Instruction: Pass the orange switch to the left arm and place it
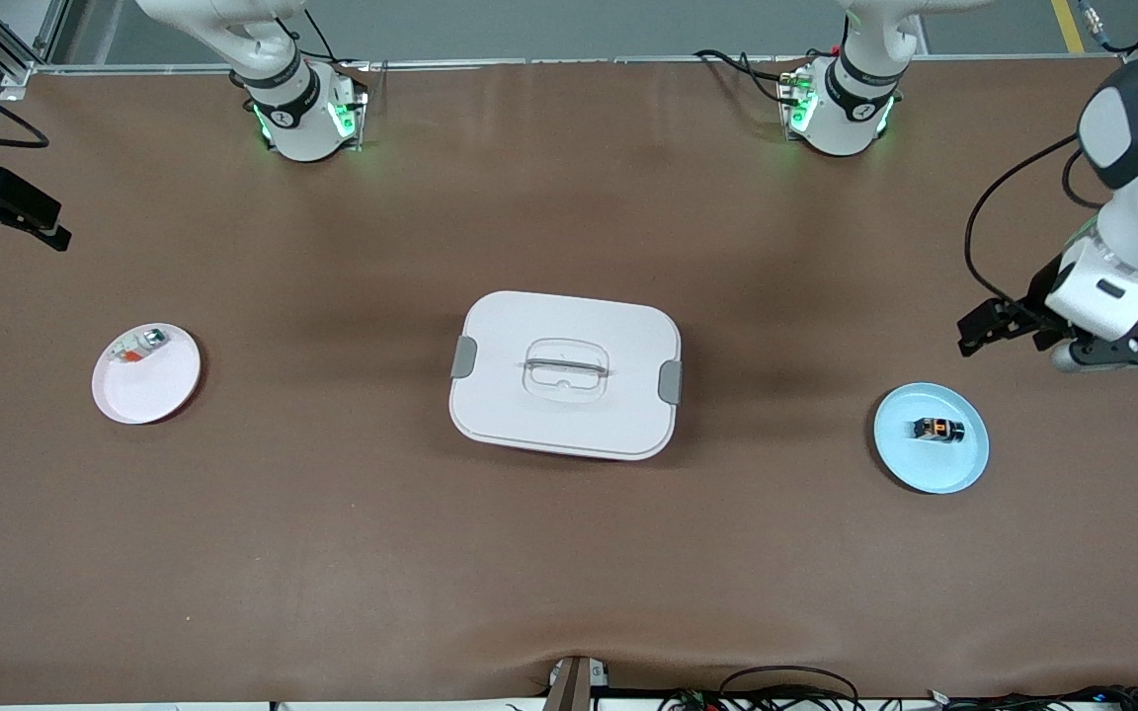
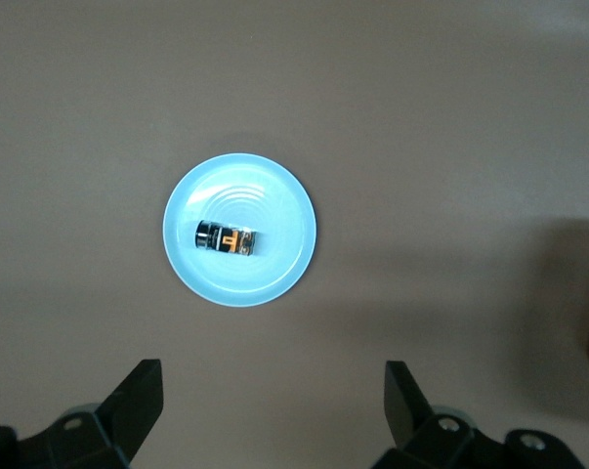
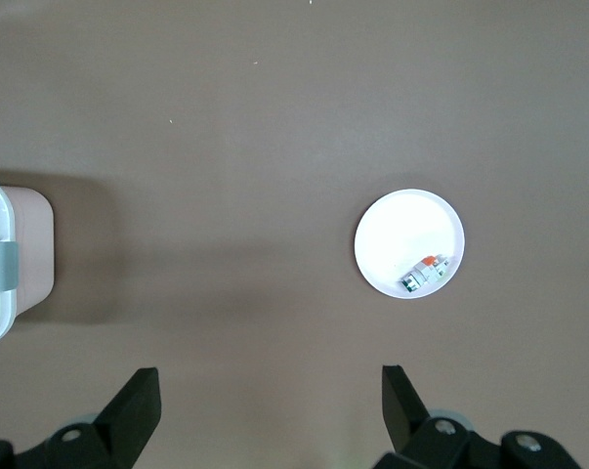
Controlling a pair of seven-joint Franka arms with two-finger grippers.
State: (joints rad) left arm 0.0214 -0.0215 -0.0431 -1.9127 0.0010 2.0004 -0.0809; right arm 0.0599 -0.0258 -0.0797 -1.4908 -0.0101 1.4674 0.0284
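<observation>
1. Tabletop (image 1: 569, 553): a brown surface filling nearly the whole front view. The bases of the two arms stand along the top edge of that frame.
2. Box (image 1: 565, 374): a white lidded container with grey side clips and a recessed top handle, at the centre of the front view. One clipped end of it (image 3: 1, 260) shows at the edge of the right wrist view.
3. Blue plate (image 1: 932, 437): a round pale-blue dish at the lower right of the front view, toward the left arm's end of the tabletop; it sits near the centre of the left wrist view (image 2: 240, 230).
4. Orange switch (image 1: 939, 430): a small black body with an orange face, lying on its side in the middle of the blue plate, seen again in the left wrist view (image 2: 227, 237). Nothing touches it.
5. White plate (image 1: 146, 372): a round dish at the middle left of the front view, toward the right arm's end.
6. Small whitish-green part (image 1: 137, 347): it has a red bit and rests in the white plate against its rim.
7. Left pincer (image 1: 1073, 336): at the right edge of the front view, raised over bare tabletop just beside the blue plate. Its fingers (image 2: 138, 396) stand wide apart and hold nothing.
8. Right pincer (image 1: 6, 212): at the upper left edge of the front view, raised above the tabletop's end. Its fingers (image 3: 138, 401) are spread wide and hold nothing.
</observation>
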